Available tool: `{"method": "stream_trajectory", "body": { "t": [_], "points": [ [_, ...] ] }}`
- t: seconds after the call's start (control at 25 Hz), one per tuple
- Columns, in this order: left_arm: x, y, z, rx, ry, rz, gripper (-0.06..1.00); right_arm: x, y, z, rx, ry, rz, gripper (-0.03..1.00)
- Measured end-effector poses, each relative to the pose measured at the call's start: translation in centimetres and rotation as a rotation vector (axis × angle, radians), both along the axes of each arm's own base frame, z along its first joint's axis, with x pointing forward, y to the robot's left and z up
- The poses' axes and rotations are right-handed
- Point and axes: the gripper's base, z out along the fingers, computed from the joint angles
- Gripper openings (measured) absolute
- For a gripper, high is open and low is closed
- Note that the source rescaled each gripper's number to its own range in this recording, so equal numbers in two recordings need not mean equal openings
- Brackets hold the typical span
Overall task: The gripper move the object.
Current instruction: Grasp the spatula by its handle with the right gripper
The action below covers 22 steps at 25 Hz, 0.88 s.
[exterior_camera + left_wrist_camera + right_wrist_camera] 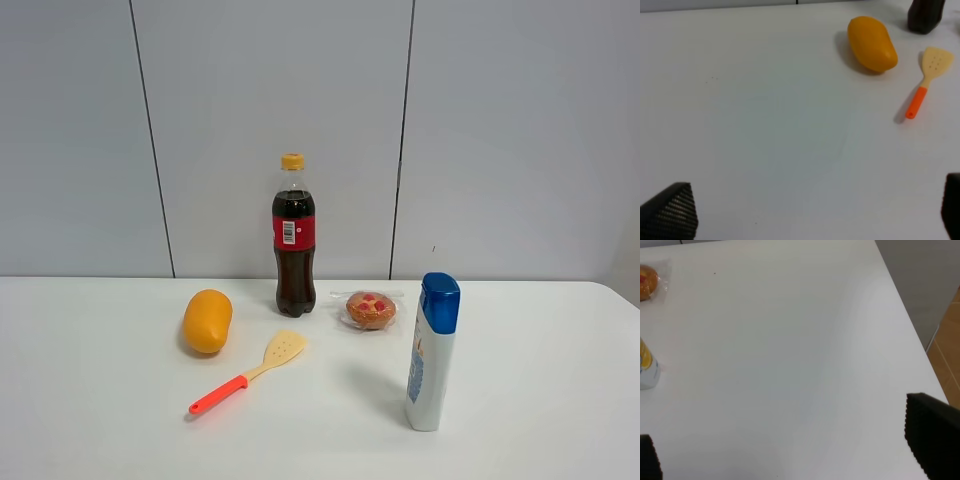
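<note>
My left pincer [810, 215] gapes wide, holding nothing; the spatula [925, 85] lies well apart from it, left of centre in the high view.

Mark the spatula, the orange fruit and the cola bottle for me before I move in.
spatula [248, 374]: exterior high view, where the yellow neck meets the red-orange handle.
orange fruit [207, 320]: exterior high view, middle of its skin.
cola bottle [294, 232]: exterior high view, red label.

Exterior high: set high before the table [90, 420], faced toward the wall [270, 90].
Left wrist: aimed down, near; spatula [920, 97] shared with exterior.
Right wrist: aimed down at the table's right edge; pastry [646, 282] shared.
</note>
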Motion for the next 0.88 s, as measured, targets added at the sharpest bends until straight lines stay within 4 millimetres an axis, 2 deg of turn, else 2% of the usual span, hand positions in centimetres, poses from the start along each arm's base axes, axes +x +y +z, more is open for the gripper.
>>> {"method": "stream_trajectory", "body": {
  "t": [0.4, 0.48, 0.6, 0.88],
  "points": [
    [0.0, 0.0, 0.0, 0.000, 0.000, 0.000, 1.00, 0.3, 0.1, 0.4, 0.004, 0.010, 0.011, 1.00],
    [0.0, 0.0, 0.0, 0.000, 0.000, 0.000, 1.00, 0.8, 0.3, 1.8, 0.016, 0.010, 0.029, 1.00],
    [0.0, 0.0, 0.0, -0.001, 0.000, 0.000, 1.00, 2.0, 0.7, 5.4, 0.032, -0.016, 0.071, 1.00],
    [0.0, 0.0, 0.0, -0.003, 0.000, -0.001, 1.00, 6.7, 1.5, 13.5, 0.092, -0.002, 0.163, 1.00]
  ]
}}
